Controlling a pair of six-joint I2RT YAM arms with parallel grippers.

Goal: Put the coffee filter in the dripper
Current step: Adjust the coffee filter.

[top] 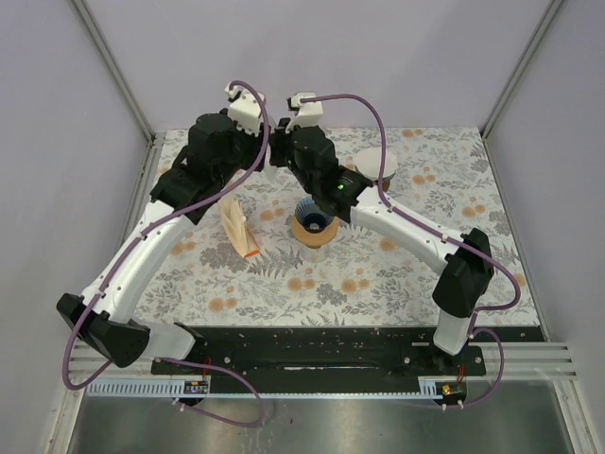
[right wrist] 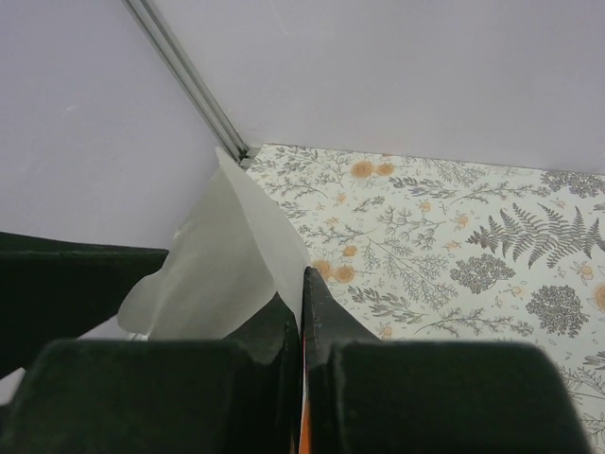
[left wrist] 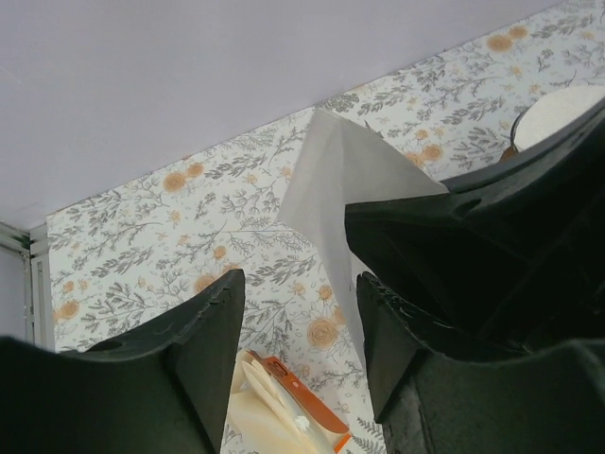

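Note:
The white paper coffee filter (right wrist: pixel 227 265) is pinched at its edge in my right gripper (right wrist: pixel 302 284), whose jaws are shut on it, held high over the back of the table. In the left wrist view the filter (left wrist: pixel 350 180) hangs beside the inner face of my left gripper's right finger (left wrist: pixel 397 331). My left gripper (left wrist: pixel 301 293) is open, tip to tip with the right one (top: pixel 280 151). The dripper (top: pixel 314 222), a blue ribbed cone on a brown ring, stands at mid-table below the right arm, with nothing in it.
A pack of cream filters with an orange header (top: pixel 239 230) lies left of the dripper and shows below the left jaws (left wrist: pixel 284 407). A white round cup (top: pixel 378 165) stands at the back right. The enclosure's walls and a corner post (right wrist: pixel 189 80) are close behind.

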